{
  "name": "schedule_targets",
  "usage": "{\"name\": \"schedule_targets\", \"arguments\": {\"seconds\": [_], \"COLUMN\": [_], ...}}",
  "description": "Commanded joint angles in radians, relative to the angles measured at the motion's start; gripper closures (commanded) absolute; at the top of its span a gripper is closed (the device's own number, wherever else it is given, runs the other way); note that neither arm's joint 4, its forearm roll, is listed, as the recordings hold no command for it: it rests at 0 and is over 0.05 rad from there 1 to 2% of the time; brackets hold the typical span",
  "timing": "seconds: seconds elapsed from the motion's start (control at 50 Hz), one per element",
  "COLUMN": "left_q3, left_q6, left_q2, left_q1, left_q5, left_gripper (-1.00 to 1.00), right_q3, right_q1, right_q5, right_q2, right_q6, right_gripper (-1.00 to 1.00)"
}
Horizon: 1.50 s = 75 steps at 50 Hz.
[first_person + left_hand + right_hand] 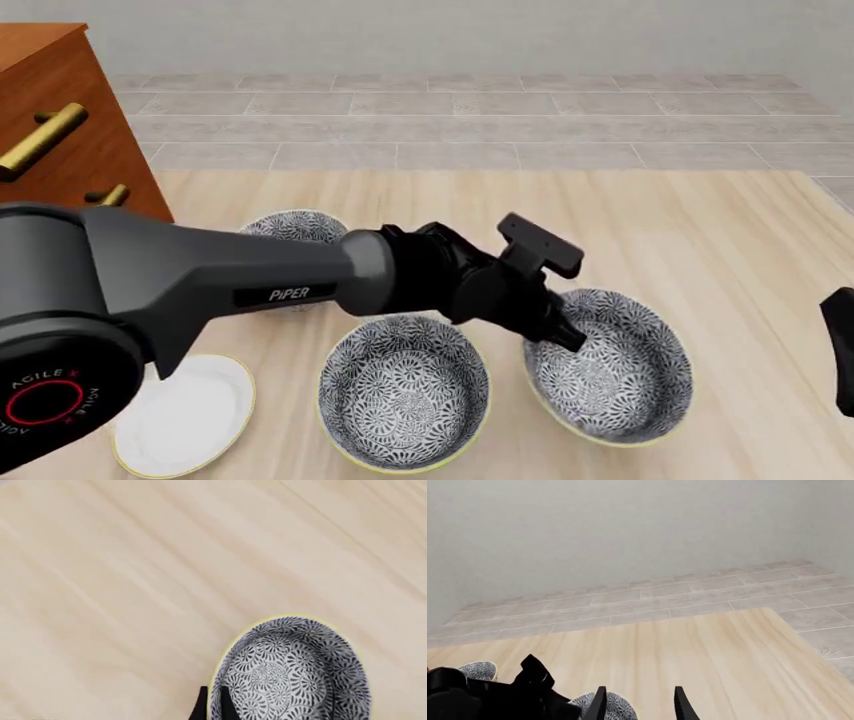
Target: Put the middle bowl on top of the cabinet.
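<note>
Black left arm (267, 285) marked "PIPER", "AGILE X".

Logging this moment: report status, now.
Left gripper shut on right-hand bowl rim; right gripper open, idle. Centre bowl on table, ungripped, under left arm. Cabinet far left, third bowl before it.

The tall reddish-brown wooden cabinet (74, 120) is cut off by the front view's left edge — only 2 brass handles show. The black left gripper (567, 335) hides part of the rightmost blue-and-white floral bowl (621, 375); the far bowl (296, 226) sits partly behind the arm.
</note>
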Motion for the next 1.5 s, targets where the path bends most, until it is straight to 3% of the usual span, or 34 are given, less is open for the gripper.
{"name": "schedule_targets", "arguments": {"seconds": [0.02,0.2,0.28,0.44,0.48,0.64,0.66,0.74,0.78,1.08,1.16,1.42,1.44,1.48,1.5], "left_q3": [0.004,0.001,0.000,0.006,-0.008,-0.032,-0.044,-0.042,-0.052,-0.036,-0.054,-0.073,-0.074,-0.087,-0.092], "left_q6": [-0.023,-0.124,-0.205,-0.238,-0.232,-0.211,-0.177,-0.187,-0.147,-0.113,-0.139,-0.121,-0.131,-0.235,-0.207], "left_q2": [-0.020,-0.059,-0.085,-0.129,-0.131,-0.202,-0.203,-0.252,-0.272,-0.447,-0.459,-0.504,-0.513,-0.470,-0.481], "left_q1": [0.008,-0.024,-0.049,-0.063,-0.026,-0.041,-0.025,-0.028,0.012,0.207,0.234,0.241,0.233,0.226,0.230], "left_q5": [-0.008,-0.020,-0.024,-0.016,0.013,0.042,0.057,0.058,0.082,0.175,0.228,0.276,0.268,0.330,0.325], "left_gripper": [1.00,1.00,1.00,1.00,1.00,1.00,1.00,1.00,1.00,1.00,1.00,1.00,1.00,1.00,1.00], "right_q3": [0.003,-0.002,0.006,0.009,0.011,0.015,0.015,0.012,0.009,0.008,0.005,0.001,-0.001,-0.003,-0.004], "right_q1": [-0.002,-0.003,-0.006,-0.005,-0.006,-0.006,-0.006,-0.006,-0.006,0.002,0.002,0.001,0.001,0.001,0.001], "right_q5": [-0.004,0.001,-0.007,-0.010,-0.011,-0.015,-0.015,-0.012,-0.009,-0.005,-0.001,0.001,0.003,0.005,0.006], "right_q2": [0.000,0.000,0.000,0.000,0.000,0.000,0.000,0.000,0.000,0.000,0.000,0.000,0.000,0.000,0.000], "right_q6": [0.001,0.003,0.005,0.006,0.006,0.002,0.002,-0.001,-0.001,-0.015,-0.020,-0.029,-0.031,-0.031,-0.030], "right_gripper": [-1.00,-1.00,-1.00,-1.00,-1.00,-1.00,-1.00,-1.00,-1.00,-1.00,-1.00,-1.00,-1.00,-1.00,-1.00]}}
